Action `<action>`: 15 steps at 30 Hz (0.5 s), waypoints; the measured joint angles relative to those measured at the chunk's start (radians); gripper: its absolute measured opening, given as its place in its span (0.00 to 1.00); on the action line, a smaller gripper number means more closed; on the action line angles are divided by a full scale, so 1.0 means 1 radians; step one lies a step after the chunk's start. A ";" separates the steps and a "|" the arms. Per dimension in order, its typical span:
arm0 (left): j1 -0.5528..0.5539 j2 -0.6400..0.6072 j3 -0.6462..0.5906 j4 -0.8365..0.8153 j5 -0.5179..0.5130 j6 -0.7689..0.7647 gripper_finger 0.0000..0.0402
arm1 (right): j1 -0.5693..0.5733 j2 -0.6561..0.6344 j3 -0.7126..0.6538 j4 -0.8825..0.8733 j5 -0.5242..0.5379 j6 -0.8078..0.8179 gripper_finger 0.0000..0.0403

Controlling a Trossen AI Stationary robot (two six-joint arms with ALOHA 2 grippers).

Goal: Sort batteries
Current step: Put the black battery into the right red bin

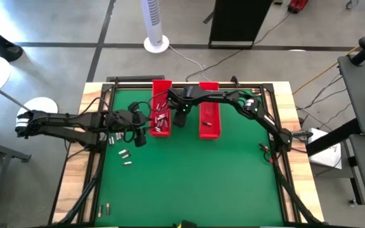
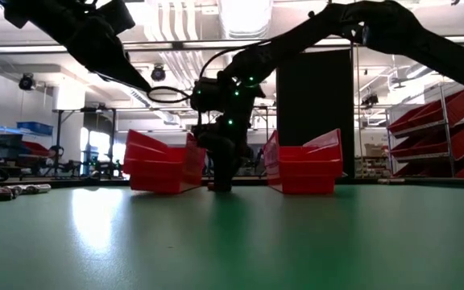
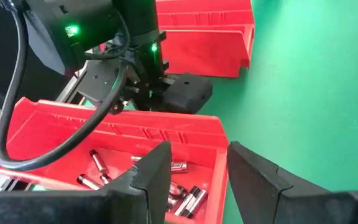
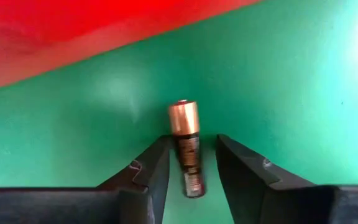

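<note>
Between the right gripper's (image 4: pixel 191 163) parted fingers lay one battery (image 4: pixel 186 147) on the green mat (image 1: pixel 195 171), between the two red trays. More batteries (image 3: pixel 185 198) filled the left tray (image 1: pixel 161 104), over whose near end the left gripper (image 3: pixel 194 174) hovered, fingers apart. Loose ones (image 1: pixel 125 154) lay farther left.

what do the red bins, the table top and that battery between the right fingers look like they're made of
Red bins: likely molded plastic, glossy, thin ribbed walls. Table top: a green mat, faintly reflective; material unclear. Battery between the open right gripper: metal-looking, copper-coloured end, dark printed wrap.
</note>
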 joint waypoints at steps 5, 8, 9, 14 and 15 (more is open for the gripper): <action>0.000 0.000 -0.001 0.001 0.000 0.008 0.34 | 0.000 -0.001 0.007 -0.042 0.002 0.000 0.21; 0.000 0.000 -0.001 0.012 0.000 0.019 0.34 | 0.000 -0.001 0.007 -0.054 0.003 -0.003 0.15; 0.000 0.000 -0.002 0.023 0.000 0.024 0.34 | 0.001 -0.001 0.007 -0.054 0.003 -0.005 0.13; 0.000 -0.016 -0.019 0.099 0.000 0.063 0.34 | 0.005 -0.002 0.008 -0.057 0.005 -0.004 0.07; 0.000 -0.024 -0.026 0.108 0.000 0.069 0.34 | 0.007 -0.004 0.008 -0.057 0.006 -0.004 0.06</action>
